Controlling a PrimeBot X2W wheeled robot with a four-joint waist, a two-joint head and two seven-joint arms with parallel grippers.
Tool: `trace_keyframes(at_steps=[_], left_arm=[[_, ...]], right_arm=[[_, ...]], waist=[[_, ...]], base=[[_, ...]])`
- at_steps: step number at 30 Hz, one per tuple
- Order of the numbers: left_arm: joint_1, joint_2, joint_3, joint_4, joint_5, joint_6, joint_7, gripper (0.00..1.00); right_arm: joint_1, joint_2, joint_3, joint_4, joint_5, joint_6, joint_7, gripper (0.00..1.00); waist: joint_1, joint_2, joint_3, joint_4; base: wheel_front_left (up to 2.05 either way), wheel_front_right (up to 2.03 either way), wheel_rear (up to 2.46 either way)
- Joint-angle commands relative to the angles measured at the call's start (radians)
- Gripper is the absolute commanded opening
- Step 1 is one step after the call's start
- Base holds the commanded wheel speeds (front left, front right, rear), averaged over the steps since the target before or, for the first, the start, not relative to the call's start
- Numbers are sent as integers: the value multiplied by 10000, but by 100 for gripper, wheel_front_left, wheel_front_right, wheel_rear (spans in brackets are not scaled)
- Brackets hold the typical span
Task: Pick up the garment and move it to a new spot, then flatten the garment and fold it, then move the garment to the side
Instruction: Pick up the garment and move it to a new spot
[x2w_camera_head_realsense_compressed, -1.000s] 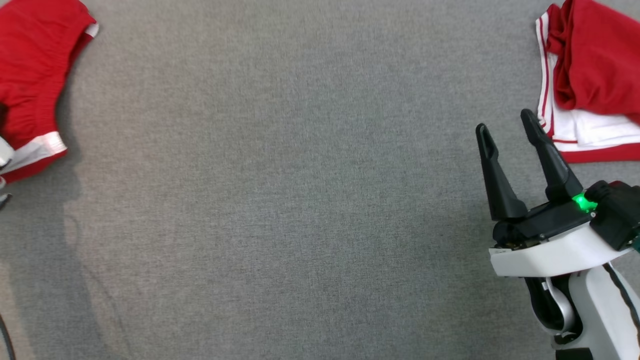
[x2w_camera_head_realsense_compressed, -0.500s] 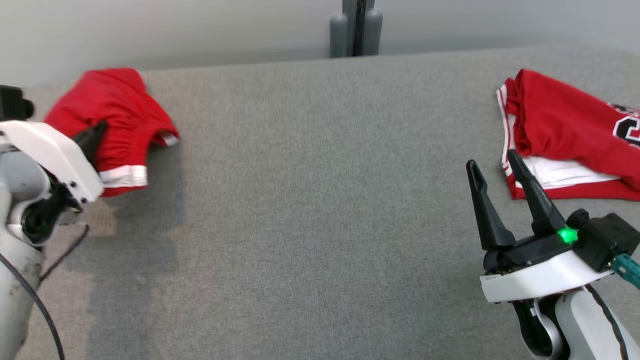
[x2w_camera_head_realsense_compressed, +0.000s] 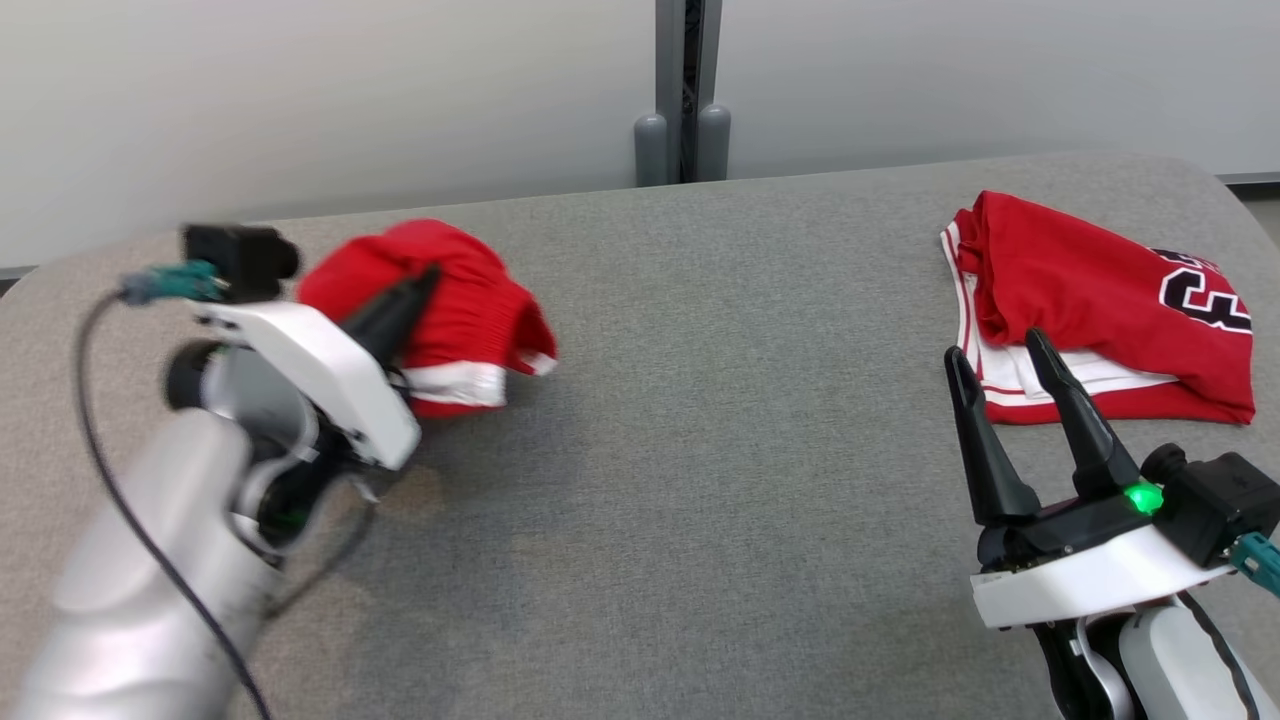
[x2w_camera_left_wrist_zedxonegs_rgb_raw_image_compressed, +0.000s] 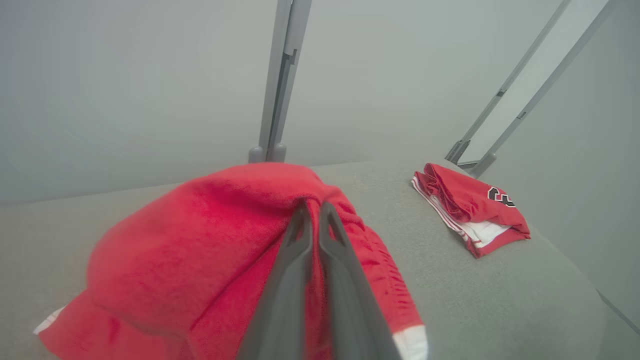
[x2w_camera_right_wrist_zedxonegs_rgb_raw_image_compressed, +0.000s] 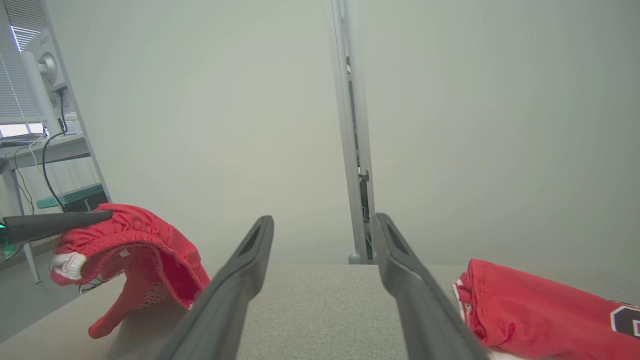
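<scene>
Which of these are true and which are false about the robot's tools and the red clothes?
1. The left tool is shut on the red shorts. True.
2. The right tool grips the folded red garment. False: it is open and holds nothing.
3. The red shorts lie spread flat. False: they hang bunched from the left tool.
4. The folded red garment rests on the grey table. True.
</scene>
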Motion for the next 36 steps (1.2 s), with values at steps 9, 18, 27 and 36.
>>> trace_keyframes(at_steps=[9, 18, 27, 36], left_arm=[[924, -1836, -739, -89, 342, 187, -1521, 0], [1435, -2925, -1743, 1657, -9, -2, -2395, 0], [1294, -3089, -3152, 3221, -510, -68, -3010, 0], [458, -3075, -4459, 3329, -966, -61, -4060, 100]], right_arm=[[171, -192, -24, -77, -55, 3, -29, 100], [267, -277, -20, -28, -95, 3, 53, 100], [203, -323, 117, 62, -57, 3, 135, 100], [321, -328, -103, 124, -113, 3, 148, 100]], waist=[[0, 0, -2, -385], [0, 0, 41, -623], [0, 0, 23, -652], [0, 0, 54, -355]], base=[[0, 0, 0], [0, 0, 0], [0, 0, 0], [0, 0, 0]])
